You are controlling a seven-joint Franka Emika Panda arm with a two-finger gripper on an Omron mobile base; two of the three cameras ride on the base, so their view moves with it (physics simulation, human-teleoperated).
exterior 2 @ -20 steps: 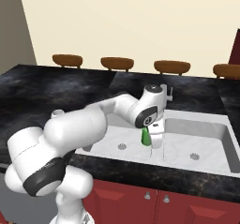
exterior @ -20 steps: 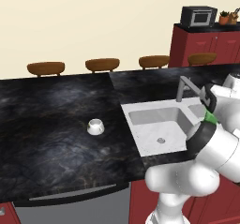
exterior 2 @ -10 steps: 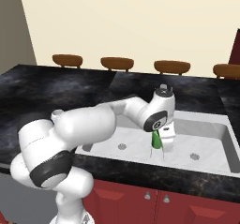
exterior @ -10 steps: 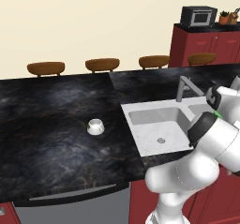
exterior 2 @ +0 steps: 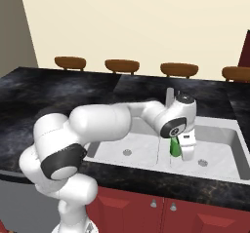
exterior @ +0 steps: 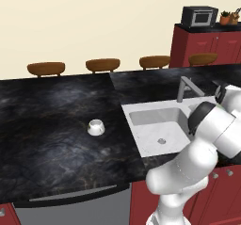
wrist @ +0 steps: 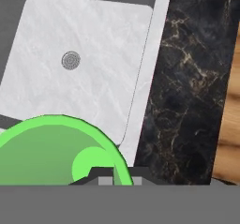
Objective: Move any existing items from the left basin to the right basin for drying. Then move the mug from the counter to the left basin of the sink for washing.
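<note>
My gripper [exterior 2: 179, 148] is shut on the rim of the green cup [exterior 2: 173, 147] and holds it just right of the divider, over the left side of the right basin [exterior 2: 219, 144]. In the hand view the green cup [wrist: 51, 148] sits at the fingertips of the gripper [wrist: 115, 175], above a pale basin floor with a round drain [wrist: 70, 59]. The left basin [exterior: 153, 135] holds nothing. A squat white mug [exterior: 96, 127] stands on the black counter [exterior: 52, 125], left of the sink [exterior: 134, 125].
A grey faucet [exterior: 185, 88] rises behind the sink, close to the arm. Brown stools [exterior: 102, 64] line the counter's far side. Red cabinets with a microwave [exterior: 199, 16] stand at the back right. The counter's front edge [wrist: 187, 101] runs beside the basin.
The gripper has carried the green cup to the right, from above the left basin across the divider to the right basin. The mug has not moved.
</note>
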